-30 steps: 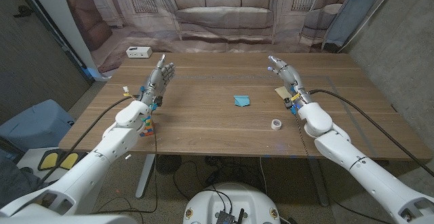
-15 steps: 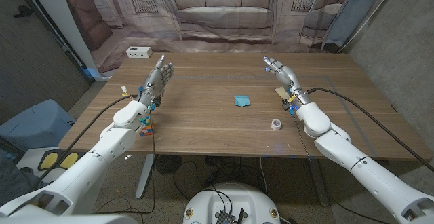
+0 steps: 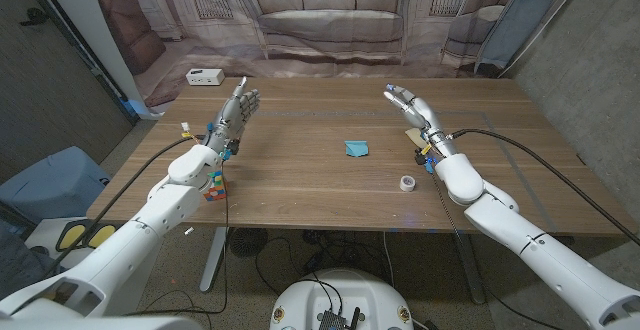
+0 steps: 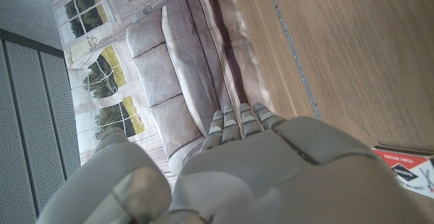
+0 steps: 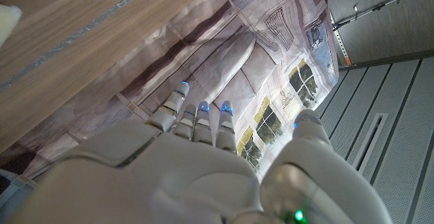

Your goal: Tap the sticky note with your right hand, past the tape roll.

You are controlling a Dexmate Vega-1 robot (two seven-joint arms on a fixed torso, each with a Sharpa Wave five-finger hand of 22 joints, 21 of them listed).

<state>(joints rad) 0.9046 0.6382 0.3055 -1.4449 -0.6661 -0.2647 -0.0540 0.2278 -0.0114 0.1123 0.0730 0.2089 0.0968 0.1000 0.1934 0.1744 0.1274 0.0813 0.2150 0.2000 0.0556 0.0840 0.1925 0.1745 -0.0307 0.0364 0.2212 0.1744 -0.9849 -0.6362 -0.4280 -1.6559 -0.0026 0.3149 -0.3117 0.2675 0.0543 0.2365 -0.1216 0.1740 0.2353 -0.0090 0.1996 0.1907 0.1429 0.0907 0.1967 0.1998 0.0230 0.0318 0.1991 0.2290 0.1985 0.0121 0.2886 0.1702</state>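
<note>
A pale yellow sticky note (image 3: 412,135) lies on the wooden table (image 3: 300,185), partly hidden behind my right wrist; one corner of the sticky note (image 5: 5,20) shows in the right wrist view. The white tape roll (image 3: 407,183) sits nearer the front edge, just left of my right forearm. My right hand (image 3: 410,107) is raised above the table beyond the note, fingers stretched out and apart, holding nothing. My right hand (image 5: 196,156) points toward the backdrop. My left hand (image 3: 235,112) is raised at the left, fingers extended, empty. My left hand (image 4: 258,163) also shows from behind.
A small blue object (image 3: 356,148) lies mid-table, left of the note. A colourful box (image 3: 214,185) stands beside my left forearm, and the box (image 4: 407,170) shows in the left wrist view. A white power strip (image 3: 204,76) lies at the far left corner.
My right hand has drifted a little to the left, with the wrist following. The left hand has hardly moved.
</note>
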